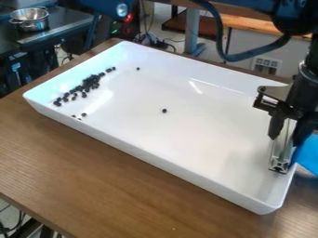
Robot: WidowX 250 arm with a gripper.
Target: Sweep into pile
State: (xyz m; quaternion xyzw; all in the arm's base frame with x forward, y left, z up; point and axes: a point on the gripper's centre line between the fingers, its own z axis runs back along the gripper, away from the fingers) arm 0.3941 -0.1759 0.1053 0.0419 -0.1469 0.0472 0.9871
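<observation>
The black gripper (287, 132) hangs over the right end of the white tray (155, 160), its fingers on either side of an upright silver metal bar (280, 162). The bar's lower end is inside the tray near its right wall. Small dark pieces (85, 87) lie in an elongated cluster along the tray's left side. A few are apart from it: one (164, 110) near the middle, one (138, 69) toward the back, and a few (84, 115) by the front left wall.
Raised walls surround the tray on the wooden table (112, 169). A blue object (307, 152) sits beyond the tray's right wall, beside the gripper. A cable (239, 56) loops down from the arm above the tray's back edge. A metal pot (29, 19) stands on a separate surface at upper left.
</observation>
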